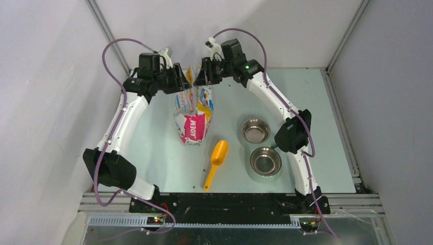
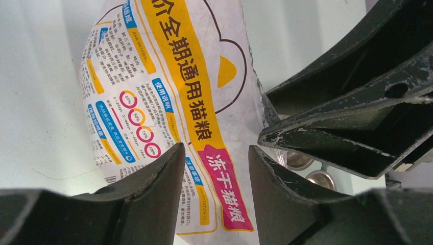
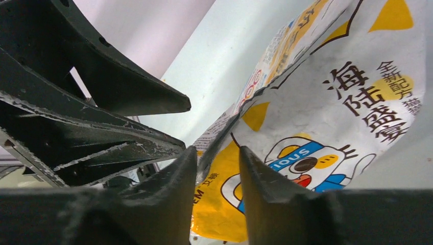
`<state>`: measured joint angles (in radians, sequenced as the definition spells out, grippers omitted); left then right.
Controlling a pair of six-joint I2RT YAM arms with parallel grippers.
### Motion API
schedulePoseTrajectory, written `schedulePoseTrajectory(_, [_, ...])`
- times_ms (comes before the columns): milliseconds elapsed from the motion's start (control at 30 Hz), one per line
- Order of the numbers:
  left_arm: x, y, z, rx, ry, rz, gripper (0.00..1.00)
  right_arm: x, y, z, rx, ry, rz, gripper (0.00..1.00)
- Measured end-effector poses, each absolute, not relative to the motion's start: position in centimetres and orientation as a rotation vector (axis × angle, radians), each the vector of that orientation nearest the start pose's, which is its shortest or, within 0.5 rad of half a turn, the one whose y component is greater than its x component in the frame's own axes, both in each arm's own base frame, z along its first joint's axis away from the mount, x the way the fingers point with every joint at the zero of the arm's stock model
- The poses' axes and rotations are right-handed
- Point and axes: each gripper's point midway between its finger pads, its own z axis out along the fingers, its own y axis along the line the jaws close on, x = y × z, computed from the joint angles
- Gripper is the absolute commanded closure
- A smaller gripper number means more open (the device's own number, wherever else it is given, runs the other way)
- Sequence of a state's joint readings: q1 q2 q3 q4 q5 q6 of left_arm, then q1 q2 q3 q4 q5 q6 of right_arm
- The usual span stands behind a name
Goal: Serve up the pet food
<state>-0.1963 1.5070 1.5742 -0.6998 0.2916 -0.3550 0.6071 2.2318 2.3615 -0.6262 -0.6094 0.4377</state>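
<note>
While the bag (image 1: 194,120) is seemingly being opened: left gripper (image 2: 217,148) is gaping at its top; right gripper (image 3: 218,150) is straddling its top edge, clamping impossible to tell. Next needing: both pinching, pulling apart.

Both arms meet at the bag (image 1: 193,120) — left gripper (image 2: 214,148) spread beside its top, right gripper (image 3: 218,149) narrow over its edge.

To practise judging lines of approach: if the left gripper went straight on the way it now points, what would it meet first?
The printed bag: it lies straight ahead, filling the gap between the left gripper's fingers. How near it is stays unclear from this view.
</note>
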Motion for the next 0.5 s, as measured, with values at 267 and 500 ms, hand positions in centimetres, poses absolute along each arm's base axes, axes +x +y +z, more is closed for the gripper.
schedulePoseTrajectory(267, [39.3, -14.4, 28.2, -0.015, 2.241, -0.628, 0.45, 42.1, 41.8, 28.7, -0.579, 2.117, 1.273, 0.55])
schedulePoseTrajectory(500, [39.2, -14.5, 28.2, -0.020, 2.242, -0.635, 0.45, 42.5, 41.4, 28.7, -0.555, 2.126, 1.274, 0.59])
